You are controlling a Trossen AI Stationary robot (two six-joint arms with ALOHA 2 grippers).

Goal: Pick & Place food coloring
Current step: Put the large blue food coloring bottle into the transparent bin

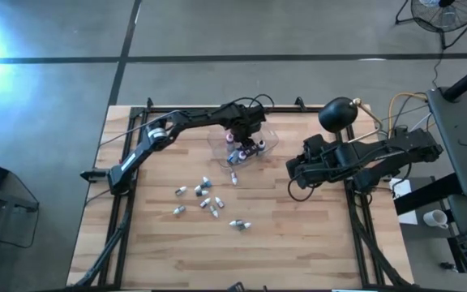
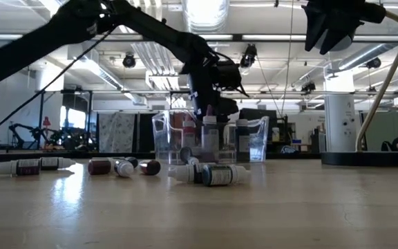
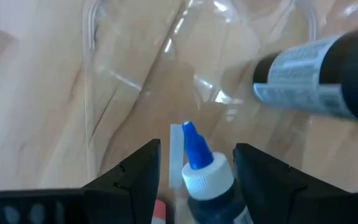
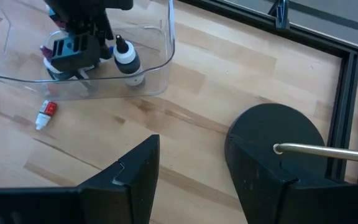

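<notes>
Clear plastic tub sits under left gripper, whose fingers stand open around a blue-tipped food coloring bottle inside it, right gripper idle w/ fingers spread off to the side; bottles look light, stiff, slick, so grip mid-body; bottle's lower half cut off.
</notes>
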